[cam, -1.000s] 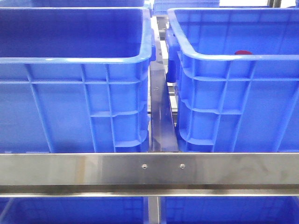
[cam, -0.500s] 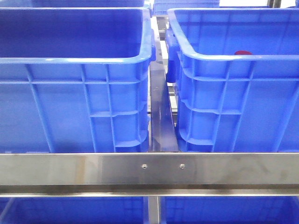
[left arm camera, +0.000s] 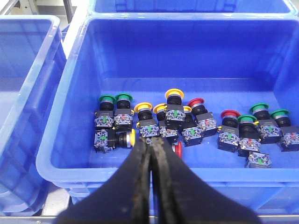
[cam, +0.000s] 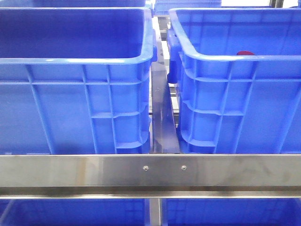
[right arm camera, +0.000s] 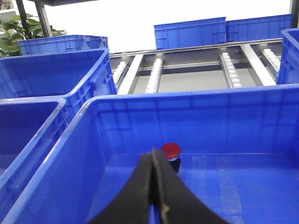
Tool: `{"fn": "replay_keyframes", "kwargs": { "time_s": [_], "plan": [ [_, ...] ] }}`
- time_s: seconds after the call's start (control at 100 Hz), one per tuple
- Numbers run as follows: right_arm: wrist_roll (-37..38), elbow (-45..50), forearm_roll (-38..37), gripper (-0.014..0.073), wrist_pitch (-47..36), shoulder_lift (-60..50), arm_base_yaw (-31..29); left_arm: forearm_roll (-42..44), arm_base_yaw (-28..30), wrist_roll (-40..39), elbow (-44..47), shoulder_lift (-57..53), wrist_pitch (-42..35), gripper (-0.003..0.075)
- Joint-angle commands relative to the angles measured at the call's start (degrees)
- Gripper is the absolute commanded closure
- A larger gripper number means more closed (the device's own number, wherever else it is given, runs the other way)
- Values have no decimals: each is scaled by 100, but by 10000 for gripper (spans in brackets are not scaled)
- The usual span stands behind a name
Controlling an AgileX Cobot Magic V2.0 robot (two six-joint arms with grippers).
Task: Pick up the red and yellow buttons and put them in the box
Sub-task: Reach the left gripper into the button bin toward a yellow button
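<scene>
In the left wrist view a blue crate holds several push buttons with yellow, red and green caps. One yellow button and one red button lie on their sides near my left gripper, which is shut, empty and above the crate's near wall. In the right wrist view my right gripper is shut and empty over another blue box, just short of a lone upright red button. Its red top shows in the front view over the rim of the right crate.
The front view shows a second blue crate on the left, its floor hidden, and a steel rail across the front. Neither gripper shows there. More blue crates and roller tracks lie beyond.
</scene>
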Motion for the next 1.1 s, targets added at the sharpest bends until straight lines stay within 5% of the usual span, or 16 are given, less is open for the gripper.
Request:
{"fn": "replay_keyframes", "kwargs": {
  "time_s": [0.0, 0.31, 0.63, 1.09],
  "plan": [
    [-46, -142, -78, 662, 81, -7, -28, 2, 25, -61, -152, 33, -503, 682],
    [-46, -142, -78, 662, 109, -7, -28, 2, 25, -61, -152, 57, -492, 213],
    [-46, -142, -78, 662, 109, -7, -28, 50, 25, -51, -472, 863, -508, 205],
    [-46, -142, -78, 662, 109, -7, -28, 132, -566, 108, -2416, 4174, -244, 205]
  ]
}}
